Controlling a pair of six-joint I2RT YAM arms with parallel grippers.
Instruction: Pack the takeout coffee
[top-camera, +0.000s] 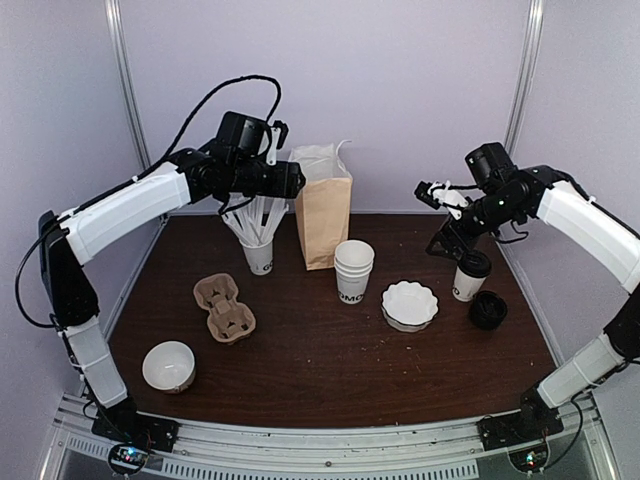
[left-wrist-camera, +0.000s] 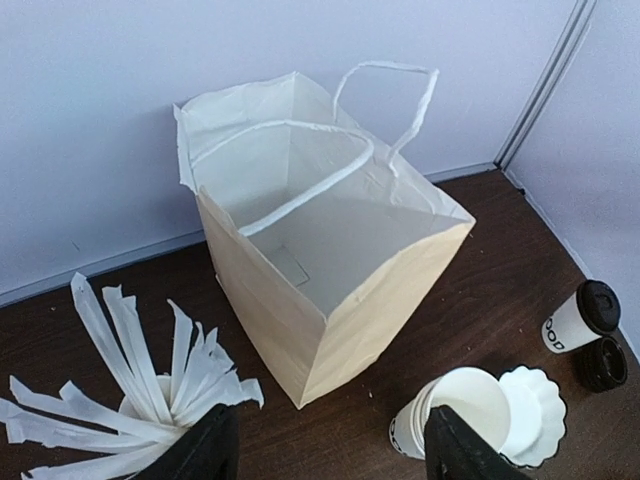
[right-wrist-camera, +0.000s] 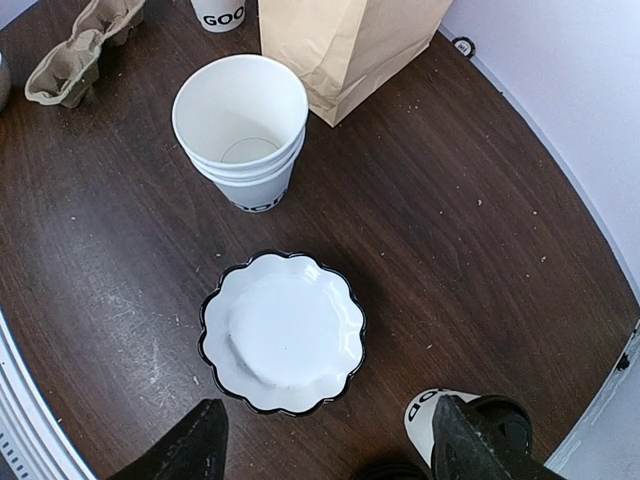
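Left gripper (left-wrist-camera: 328, 440) raised level beside bag (left-wrist-camera: 300, 330) mouth, jaws wide, empty. Right gripper (right-wrist-camera: 325, 435) angled down just above coffee (top-camera: 468, 278), jaws wide, holding nothing.

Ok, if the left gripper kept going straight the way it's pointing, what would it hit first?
The left gripper would probably meet the open paper bag, near its top rim; depth is unclear.
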